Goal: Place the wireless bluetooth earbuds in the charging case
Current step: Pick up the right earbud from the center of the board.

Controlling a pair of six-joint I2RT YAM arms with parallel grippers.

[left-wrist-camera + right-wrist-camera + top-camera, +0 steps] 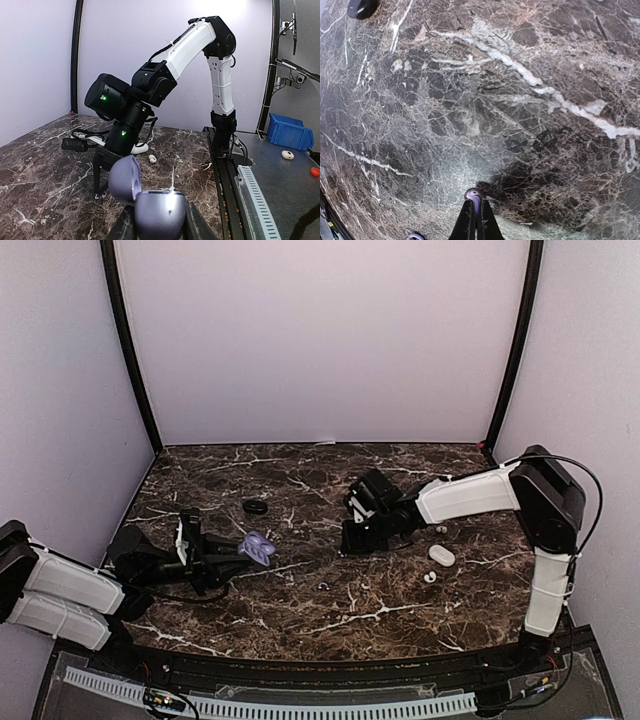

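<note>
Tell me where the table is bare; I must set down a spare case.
Bare: the marble table strip along the back wall, beyond the black oval object; also the middle of the near edge. Crowded: between the purple charging case and the right gripper, and around the white case.

Left gripper (pixel 248 551) holds an open purple case (pixel 262 548).

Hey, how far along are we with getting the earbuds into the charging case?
Done: the left fingers hold the purple charging case, lid open. In hand: the right fingers are shut, a small purple earbud at their tips. Left: getting it and the second earbud, still on the table, into the case; I can't see inside it.
</note>
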